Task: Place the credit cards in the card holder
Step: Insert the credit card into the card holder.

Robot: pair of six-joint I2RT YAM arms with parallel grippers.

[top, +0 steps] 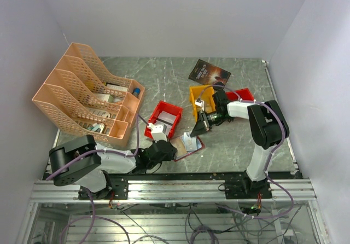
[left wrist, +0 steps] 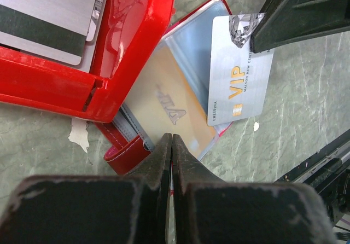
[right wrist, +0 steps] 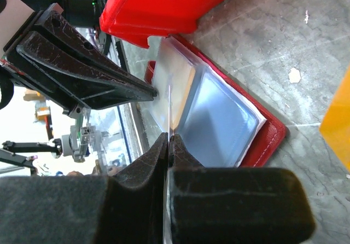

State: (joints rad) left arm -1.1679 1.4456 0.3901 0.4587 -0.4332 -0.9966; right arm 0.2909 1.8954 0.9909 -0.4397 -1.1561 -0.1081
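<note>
Credit card: the pale VIP card (left wrist: 238, 85) hangs over the open card holder. Its far corner is pinched, and its lower end lies over the holder's near edge. From your right wrist camera you see it only edge-on, as a thin white line (right wrist: 171, 112).
Card holder: the dark-red wallet (top: 188, 144) lies open on the table near the front edge, between your two arms. Its clear bluish sleeves (right wrist: 219, 112) are fanned upward. One sleeve already has an orange-tinted card (left wrist: 164, 104) in it.
Right gripper: your right gripper (top: 198, 129) is clamped on the VIP card, fingers pressed together with the card between them.
Left gripper: your left gripper (left wrist: 172, 137) is closed tight. Its tips nip the near edge of a clear sleeve of the card holder, and that leaf stands raised.
Other cards: a silver card with a dark stripe (left wrist: 44, 19) lies in the red bin (top: 156, 118). More pale cards lie under it.
Red bin: it stands just beside the card holder, and its corner overlaps the holder's left side (left wrist: 136, 36).
Yellow bin: it (top: 196, 99) stands behind your right gripper. A second red bin (top: 243, 94) is to its right.
Booklet: a dark booklet with an orange glow on its cover (top: 209, 71) lies at the far side of the table (top: 164, 80).
File rack: a peach mesh rack (top: 82, 91) stands on the left, with small items in its front compartments.
</note>
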